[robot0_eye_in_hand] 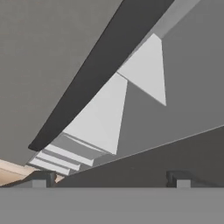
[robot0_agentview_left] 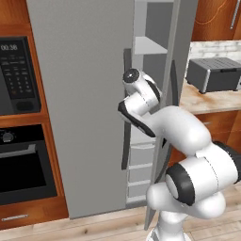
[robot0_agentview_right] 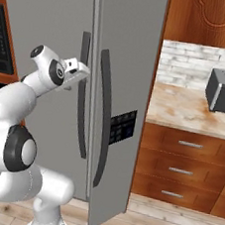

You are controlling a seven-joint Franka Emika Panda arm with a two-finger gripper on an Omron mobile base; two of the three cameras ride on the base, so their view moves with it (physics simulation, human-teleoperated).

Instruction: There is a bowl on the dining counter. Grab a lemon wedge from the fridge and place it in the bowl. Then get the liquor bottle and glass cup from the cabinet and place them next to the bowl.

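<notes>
Fridge (robot0_agentview_left: pixel 80 94) fills the middle of both base views; its right door (robot0_agentview_right: pixel 127 86) stands ajar, and through the gap the left base view shows pale interior shelves (robot0_agentview_left: pixel 149 46) and lower drawers. Gripper (robot0_eye_in_hand: pixel 109 179) sits at the seam between the two doors, close to the dark vertical handles (robot0_agentview_right: pixel 100 118); in the hand view one dark handle crosses diagonally just ahead of the two finger tips (robot0_eye_in_hand: pixel 41 179). Jaws stand wide apart, as wide as they go, with nothing between them and nothing held. Lemon wedge: cannot locate it; the visible shelves look bare from these angles and most of the interior is hidden by the door. The bowl, bottle and cup are likewise not locatable here. Toaster (robot0_agentview_left: pixel 214 74) rests on the tabletop (robot0_agentview_left: pixel 207 101) to the right of the fridge, well apart from the arm. Judgement: fetch step barely begun, door needs more swing before reaching in. Expected handling of the wedge: light, soft, wet and slippery on the cut faces; best pinched across the rind at its thick middle, gently, to avoid squashing or squirting it out.
</notes>
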